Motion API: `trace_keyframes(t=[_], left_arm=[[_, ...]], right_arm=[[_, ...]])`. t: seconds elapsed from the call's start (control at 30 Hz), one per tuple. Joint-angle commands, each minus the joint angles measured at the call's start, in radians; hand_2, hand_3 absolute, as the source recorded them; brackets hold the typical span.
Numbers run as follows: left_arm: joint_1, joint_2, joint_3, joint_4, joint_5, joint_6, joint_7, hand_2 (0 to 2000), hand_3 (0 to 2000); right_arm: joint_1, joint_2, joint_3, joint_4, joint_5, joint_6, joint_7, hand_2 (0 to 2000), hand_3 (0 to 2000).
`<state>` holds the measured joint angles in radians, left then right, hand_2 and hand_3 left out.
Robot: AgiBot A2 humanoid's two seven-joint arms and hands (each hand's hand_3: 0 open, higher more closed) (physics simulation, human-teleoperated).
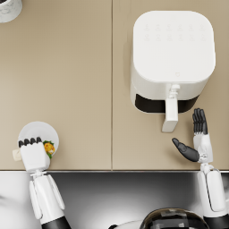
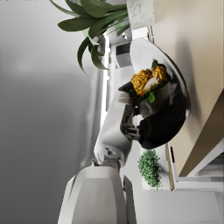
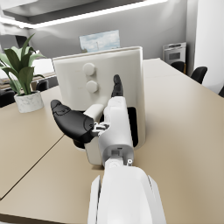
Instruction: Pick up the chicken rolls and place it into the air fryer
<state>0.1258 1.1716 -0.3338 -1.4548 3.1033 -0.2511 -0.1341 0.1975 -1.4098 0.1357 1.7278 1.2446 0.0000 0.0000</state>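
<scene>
The chicken rolls (image 1: 49, 147), golden with green leaves, lie on a white plate (image 1: 39, 129) at the table's front left corner. My left hand (image 1: 33, 153) sits over the plate, its dark fingers (image 2: 154, 114) curled around the chicken rolls (image 2: 148, 80), which still rest on the plate (image 2: 177, 78). The white air fryer (image 1: 173, 47) stands at the back right, its drawer shut with the handle (image 1: 171, 114) pointing toward me. My right hand (image 1: 197, 139) hovers open just in front of and right of that handle, fingers spread, holding nothing; the right wrist view shows the right hand (image 3: 103, 120) before the air fryer (image 3: 103, 78).
A marble plant pot (image 1: 9, 9) stands at the table's far left corner, its plant (image 3: 19, 63) leafy. The beige table (image 1: 80, 89) has a seam down its middle. Its front edge (image 1: 112, 170) runs beneath both wrists.
</scene>
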Motion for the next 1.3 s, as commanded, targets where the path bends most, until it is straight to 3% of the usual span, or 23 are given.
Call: trace_keyframes(t=[0.03, 0.27, 0.53, 0.63, 0.83, 1.0, 1.03, 1.07, 1.17, 1.2, 1.3], left_arm=[[0.008, -0.002, -0.002, -0.028, 0.0, 0.031, 0.019, 2000, 2000], [0.011, -0.008, 0.041, -0.34, -0.002, 0.176, 0.111, 2000, 2000], [0.077, -0.066, 0.16, -0.537, -0.003, 0.201, 0.129, 2000, 2000], [0.131, -0.093, 0.227, -0.559, -0.003, 0.202, 0.13, 2000, 2000], [0.175, -0.072, 0.259, -0.562, -0.003, 0.203, 0.131, 2000, 2000], [0.179, -0.065, 0.254, -0.556, -0.003, 0.203, 0.132, 2000, 2000], [0.176, -0.063, 0.257, -0.557, -0.004, 0.203, 0.132, 2000, 2000], [0.176, -0.062, 0.257, -0.557, -0.003, 0.203, 0.132, 2000, 2000], [0.177, -0.058, 0.262, -0.553, -0.003, 0.203, 0.132, 2000, 2000], [0.179, -0.057, 0.269, -0.556, -0.003, 0.203, 0.132, 2000, 2000], [0.208, -0.05, 0.307, -0.559, -0.004, 0.203, 0.133, 2000, 2000]], right_arm=[[0.008, -0.004, -0.005, 0.016, 0.0, 0.0, 0.0, 0, 0], [0.017, -0.018, 0.027, -0.085, 0.0, 0.0, 0.0, 0, 0], [0.073, -0.048, 0.066, -0.279, 0.0, 0.0, 0.0, 0, 0], [0.086, -0.057, 0.087, -0.359, 0.0, 0.0, 0.0, 0, 0], [0.119, -0.082, 0.178, -0.413, 0.0, 0.0, 0.0, 0, 0], [0.165, -0.092, 0.229, -0.446, 0.005, -0.102, 0.001, 0, 0], [0.165, -0.086, 0.239, -0.436, 0.006, -0.109, 0.001, 1361, 327], [0.171, -0.084, 0.243, -0.441, 0.007, -0.131, 0.001, 2000, 653], [0.19, -0.08, 0.277, -0.459, 0.008, -0.233, 0.002, 2000, 1633], [0.198, -0.081, 0.298, -0.465, 0.008, -0.235, 0.002, 2000, 1960], [0.232, -0.043, 0.404, -0.466, 0.013, -0.095, 0.006, 2000, 2000]])
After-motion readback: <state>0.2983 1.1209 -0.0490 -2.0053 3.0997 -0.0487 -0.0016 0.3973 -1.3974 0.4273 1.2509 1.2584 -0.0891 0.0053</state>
